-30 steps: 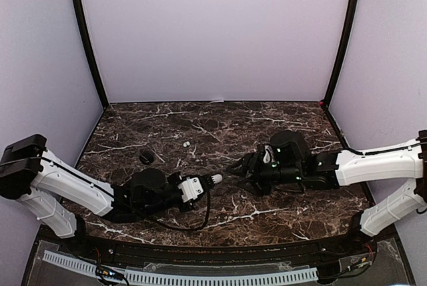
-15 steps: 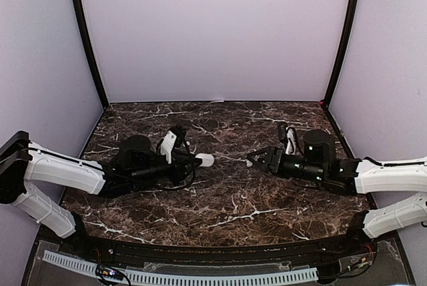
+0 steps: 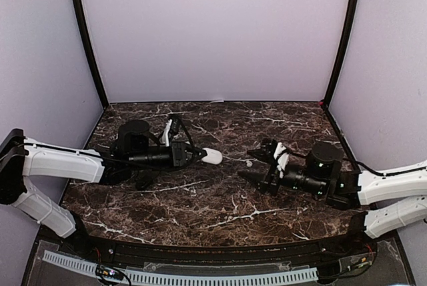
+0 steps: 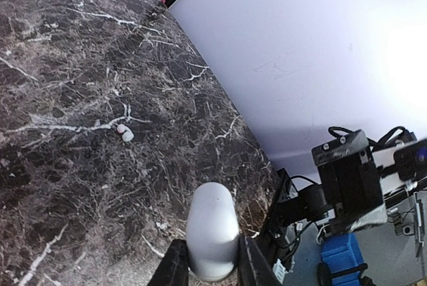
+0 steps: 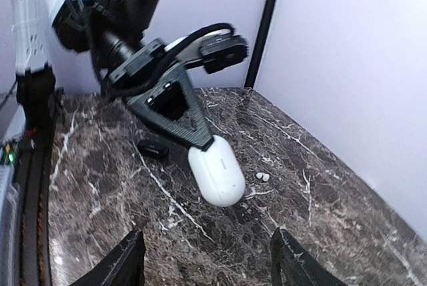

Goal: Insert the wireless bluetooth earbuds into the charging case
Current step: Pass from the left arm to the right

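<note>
While the left claw (image 3: 200, 155) clamps the white oval plastic case (image 3: 213, 157), the tiny white earbud (image 5: 262, 177) lies just ahead of the empty, wide-parted right claw (image 5: 207, 239).

- One white charging case (image 3: 213, 157), pinched in the left gripper's (image 3: 200, 155) jaws.
- One white earbud (image 3: 249, 163), lying just ahead of the right gripper's (image 3: 251, 165) spread jaws.
- One small black object (image 5: 153, 148), kind unclear, low behind the left jaws.

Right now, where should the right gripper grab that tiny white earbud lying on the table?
Probably pinch the white earbud across its short width, coming straight down from above: it lies flat and alone on the marble table, too low for a side approach.
</note>
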Controlling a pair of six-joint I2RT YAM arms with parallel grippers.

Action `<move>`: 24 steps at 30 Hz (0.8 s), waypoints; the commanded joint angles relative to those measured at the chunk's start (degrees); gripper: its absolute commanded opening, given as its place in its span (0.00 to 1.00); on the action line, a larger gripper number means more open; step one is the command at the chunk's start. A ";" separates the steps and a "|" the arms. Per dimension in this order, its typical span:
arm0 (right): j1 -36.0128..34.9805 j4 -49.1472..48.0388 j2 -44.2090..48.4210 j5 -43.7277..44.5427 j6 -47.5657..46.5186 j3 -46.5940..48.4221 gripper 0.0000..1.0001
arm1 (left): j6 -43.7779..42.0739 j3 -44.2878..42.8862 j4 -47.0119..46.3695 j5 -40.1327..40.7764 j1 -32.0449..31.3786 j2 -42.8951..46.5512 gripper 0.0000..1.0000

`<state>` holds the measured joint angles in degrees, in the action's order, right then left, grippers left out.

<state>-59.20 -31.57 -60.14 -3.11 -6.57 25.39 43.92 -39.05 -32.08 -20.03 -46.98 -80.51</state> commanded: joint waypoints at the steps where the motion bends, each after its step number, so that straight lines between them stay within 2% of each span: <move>1: -7.27 -5.84 -6.72 10.66 -24.72 1.53 0.63 | 8.21 1.01 -1.42 -3.03 0.05 1.06 0.09; 7: -14.86 -19.12 -20.70 29.60 -42.31 3.59 0.66 | 11.00 0.68 -0.33 -4.28 0.05 0.53 0.09; 10: -17.18 -28.57 -28.05 35.71 -50.79 4.89 0.68 | 12.67 1.09 -0.25 -3.88 0.05 0.66 0.09; 13: -17.96 -36.41 -34.53 40.24 -54.93 6.64 0.69 | 13.63 1.17 1.35 -2.48 0.05 1.31 0.09; 18: -17.90 -38.64 -36.55 41.31 -55.33 7.60 0.68 | 14.91 1.83 3.53 0.49 0.05 2.99 0.09; 24: -16.38 -35.23 -29.56 35.59 -48.87 2.35 0.68 | 17.36 2.96 4.60 2.74 0.05 4.42 0.10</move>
<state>-76.47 -64.58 -95.00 34.44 -58.89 30.81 59.09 -37.60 -28.12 -19.18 -47.03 -78.72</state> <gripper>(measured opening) 0.681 0.261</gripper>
